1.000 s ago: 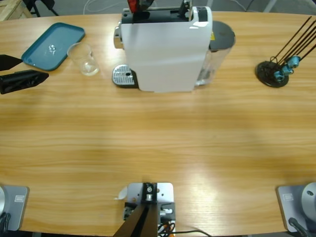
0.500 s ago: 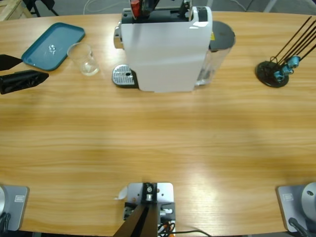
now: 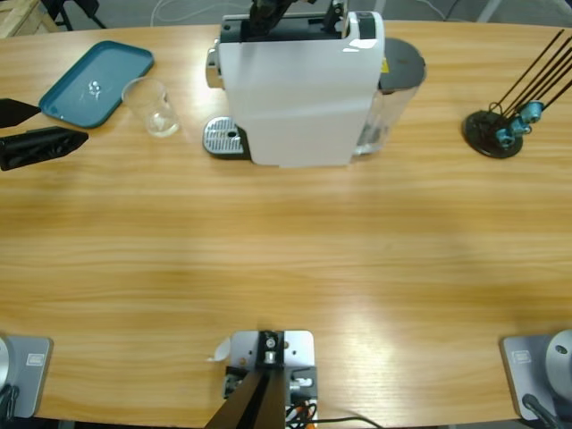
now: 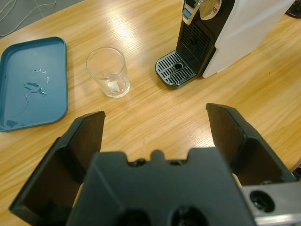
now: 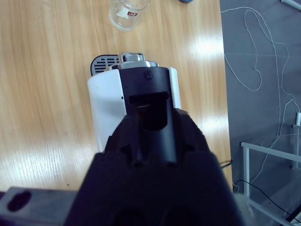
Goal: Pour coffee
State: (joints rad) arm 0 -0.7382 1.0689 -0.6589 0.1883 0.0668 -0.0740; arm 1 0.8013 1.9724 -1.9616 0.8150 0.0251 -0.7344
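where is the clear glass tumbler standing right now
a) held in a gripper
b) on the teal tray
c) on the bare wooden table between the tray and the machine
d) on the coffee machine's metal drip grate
c: the clear glass tumbler stands on the wooden table, between the teal tray and the white coffee machine; its drip grate is empty.

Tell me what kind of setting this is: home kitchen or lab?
Most likely a lab or test room, not a kitchen. A white coffee machine, a clear glass tumbler and a teal tray sit on a long wooden table, and loose cables trail over the grey floor beside it.
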